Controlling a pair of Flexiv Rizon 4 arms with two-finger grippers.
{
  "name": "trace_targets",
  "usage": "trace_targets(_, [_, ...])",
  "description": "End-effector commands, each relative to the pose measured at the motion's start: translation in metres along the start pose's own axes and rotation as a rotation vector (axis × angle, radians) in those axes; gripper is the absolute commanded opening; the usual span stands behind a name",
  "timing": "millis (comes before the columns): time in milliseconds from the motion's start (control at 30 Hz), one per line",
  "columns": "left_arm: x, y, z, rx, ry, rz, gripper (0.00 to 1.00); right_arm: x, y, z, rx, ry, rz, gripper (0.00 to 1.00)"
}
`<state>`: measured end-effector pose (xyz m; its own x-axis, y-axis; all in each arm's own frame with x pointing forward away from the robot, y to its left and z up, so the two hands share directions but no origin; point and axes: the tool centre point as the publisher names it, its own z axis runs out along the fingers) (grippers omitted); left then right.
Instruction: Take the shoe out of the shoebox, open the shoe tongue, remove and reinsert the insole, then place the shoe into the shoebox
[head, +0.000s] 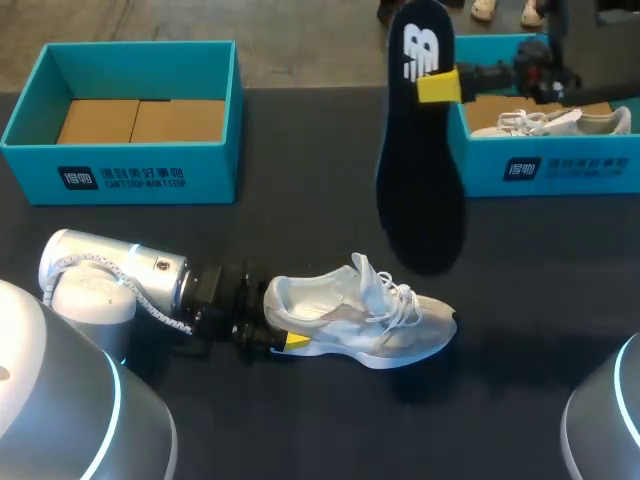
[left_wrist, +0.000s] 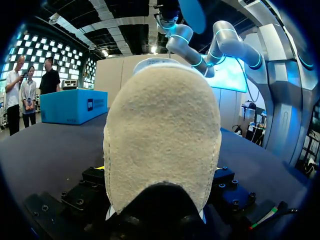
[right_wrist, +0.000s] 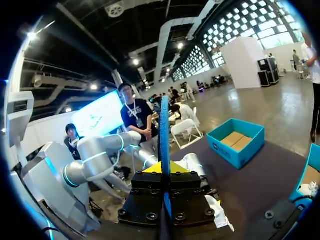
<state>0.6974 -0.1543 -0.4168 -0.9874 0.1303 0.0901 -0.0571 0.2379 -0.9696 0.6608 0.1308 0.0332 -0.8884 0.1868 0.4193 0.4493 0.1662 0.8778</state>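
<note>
Status: the white and grey lace-up sneaker (head: 370, 315) is out of its box and lies on its sole on the black bench (head: 330, 430), toe toward your right arm's side. The long black foam insole (head: 420, 190) is out of it, so removal is done; reinserting the insole and boxing the sneaker are left to do. The tongue's state cannot be confirmed from these views. Your right claw (head: 440, 86) is clamped on the insole near its narrower end and holds it aloft, broad end hanging down, beyond the sneaker and apart from it. Your left claw (head: 280, 322) is closed on the sneaker's heel, steadying it on the bench; the left wrist view shows that heel filling the space between its fingers. The empty teal cardboard shoebox (head: 120, 165) stands at the far left. A second teal shoebox (head: 560, 170), far right, holds another pale sneaker (head: 560, 122).
</note>
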Motion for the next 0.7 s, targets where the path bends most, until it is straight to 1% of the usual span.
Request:
trace_targets(33, [0.001, 0.002, 0.0, 0.0, -0.002, 0.0, 0.0, 0.007, -0.008, -0.008, -0.012, -0.041, 0.002, 0.0])
trace_targets(300, [0.001, 0.002, 0.0, 0.0, -0.002, 0.0, 0.0, 0.007, -0.008, -0.008, -0.012, -0.041, 0.002, 0.0])
trace_targets(367, [0.001, 0.002, 0.0, 0.0, -0.002, 0.0, 0.0, 0.009, -0.007, -0.008, -0.011, -0.015, 0.018, 0.0])
trace_targets(533, [0.001, 0.002, 0.0, 0.0, -0.002, 0.0, 0.0, 0.031, -0.01, -0.022, -0.026, 0.064, 0.057, 0.0])
trace_targets(667, [0.001, 0.002, 0.0, 0.0, -0.002, 0.0, 0.0, 0.047, -0.013, -0.03, -0.007, 0.069, 0.078, 0.0])
trace_targets(700, [0.001, 0.002, 0.0, 0.0, -0.002, 0.0, 0.0, 0.052, -0.015, -0.033, 0.007, 0.055, 0.082, 0.0])
